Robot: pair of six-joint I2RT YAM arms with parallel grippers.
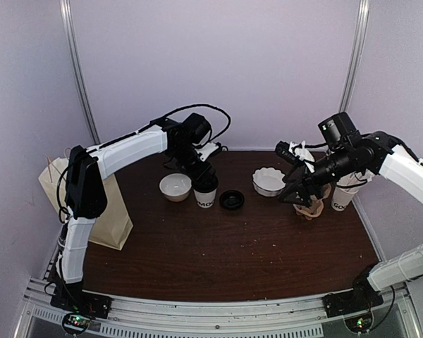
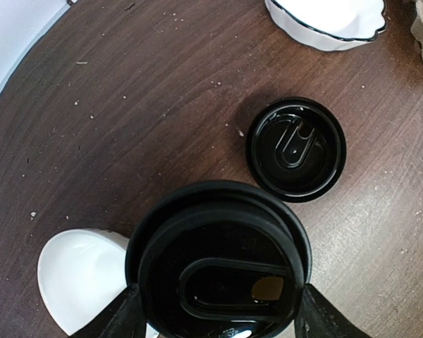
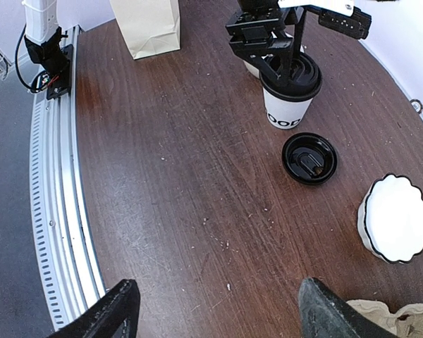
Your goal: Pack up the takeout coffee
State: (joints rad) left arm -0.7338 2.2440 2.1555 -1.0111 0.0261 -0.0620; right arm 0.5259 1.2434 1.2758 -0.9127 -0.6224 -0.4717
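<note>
The takeout coffee (image 1: 205, 196), a white paper cup with dark letters, stands on the brown table between a white bowl and a loose black lid (image 1: 231, 200). A black lid (image 2: 218, 260) sits on top of the cup (image 3: 290, 105). My left gripper (image 2: 218, 310) comes down from above, its two fingers pressed against opposite sides of that lid's rim. The second lid (image 2: 296, 148) lies flat just right of the cup. My right gripper (image 3: 218, 303) hangs open over bare table at the right (image 1: 296, 196), holding nothing.
A brown paper bag (image 1: 92, 204) stands at the left edge. A plain white bowl (image 1: 175, 186) and a scalloped bowl (image 1: 268, 181) flank the cup. At the right are a molded brown pulp cup carrier and another lettered cup (image 1: 344, 196).
</note>
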